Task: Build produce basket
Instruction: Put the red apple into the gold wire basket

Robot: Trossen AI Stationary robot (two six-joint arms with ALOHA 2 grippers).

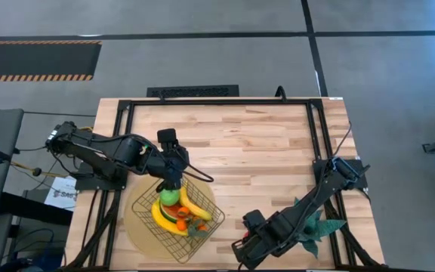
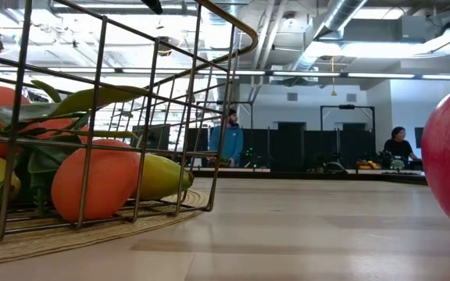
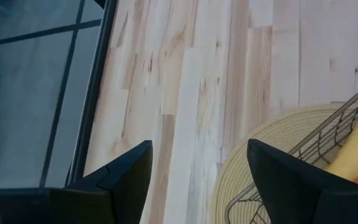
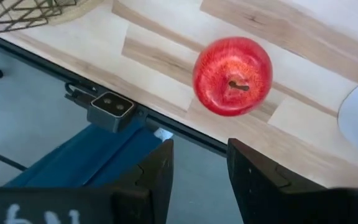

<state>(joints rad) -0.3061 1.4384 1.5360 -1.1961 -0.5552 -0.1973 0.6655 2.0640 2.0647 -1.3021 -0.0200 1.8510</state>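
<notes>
Produce [image 1: 178, 212] fills the dark wire basket [image 1: 210, 224]: yellow bananas, green apple, oranges.

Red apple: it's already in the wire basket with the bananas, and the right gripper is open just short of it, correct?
Not quite. The red apple is not in the wire basket; it lies on the bare table near the front edge, as the right wrist view shows. The bananas are in the basket, and the right gripper is open just short of the apple.
</notes>
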